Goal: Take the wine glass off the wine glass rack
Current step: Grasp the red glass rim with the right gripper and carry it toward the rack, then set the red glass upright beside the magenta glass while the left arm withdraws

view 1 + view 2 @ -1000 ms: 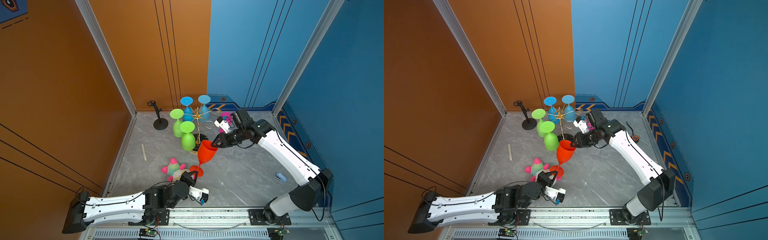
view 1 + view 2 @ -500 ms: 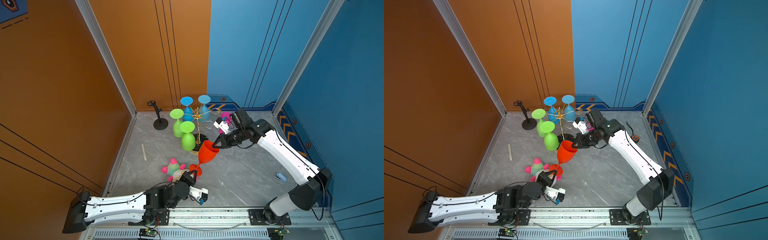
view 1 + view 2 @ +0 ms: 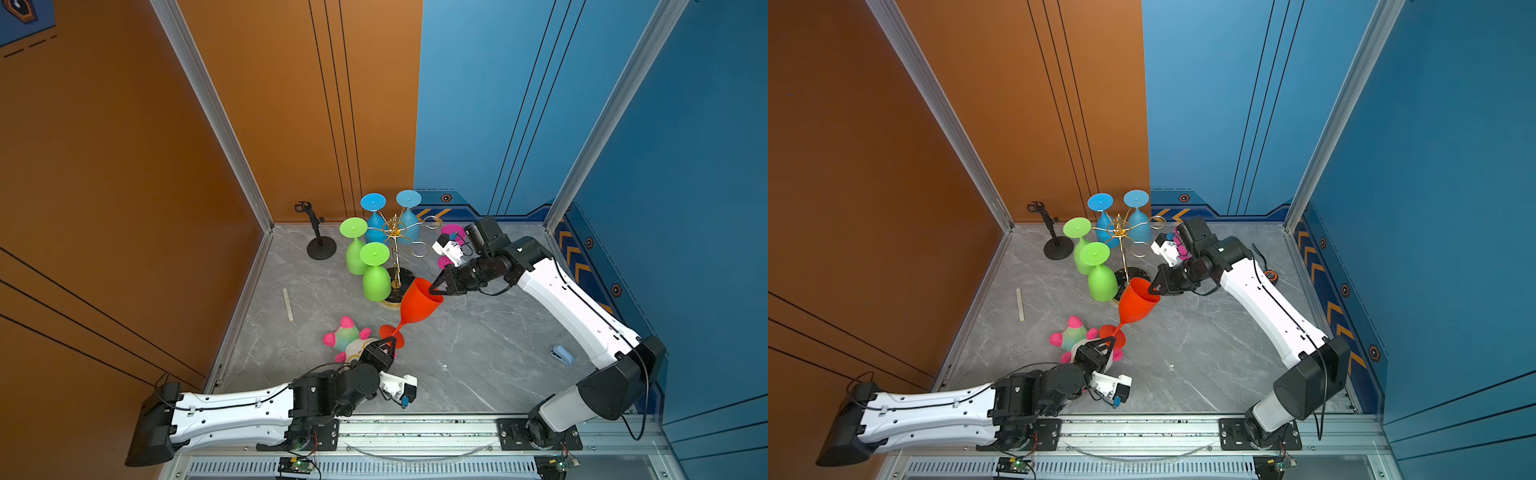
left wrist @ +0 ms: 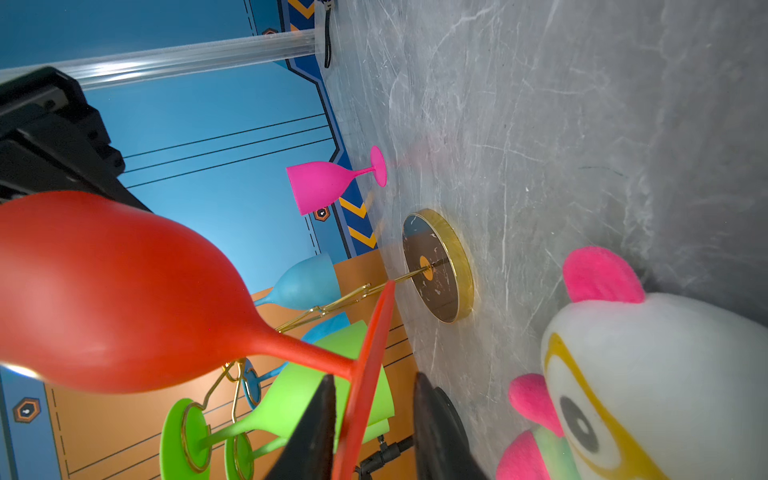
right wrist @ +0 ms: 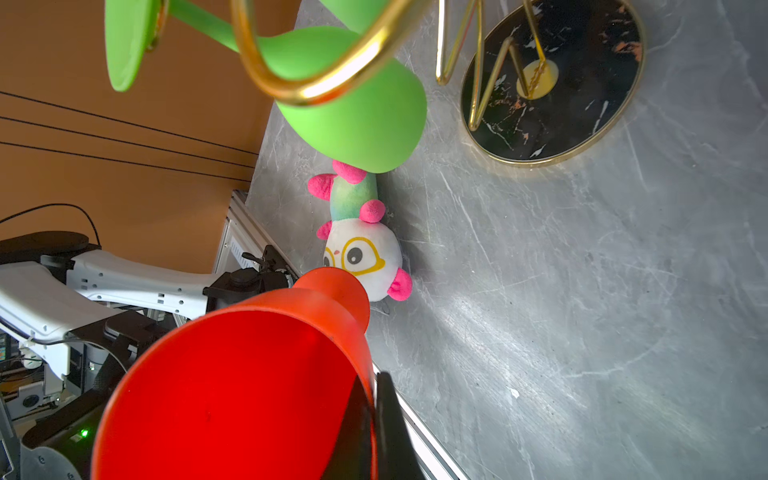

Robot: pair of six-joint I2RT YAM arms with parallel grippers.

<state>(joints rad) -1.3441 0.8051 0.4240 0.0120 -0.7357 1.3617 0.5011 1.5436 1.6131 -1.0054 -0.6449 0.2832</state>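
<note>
right pincer (image 3: 434, 289) clamps red wine glass (image 3: 416, 309) rim, glass off gold rack (image 3: 394, 228); left pincer (image 3: 390, 341) spread at foot; set-down pending

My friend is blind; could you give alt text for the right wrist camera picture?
A red wine glass fills the foreground, mouth toward the camera, its rim pinched between shut black jaws. Beyond it on the grey table are a plush toy and the gold wire rack, a green glass hanging from it.
</note>
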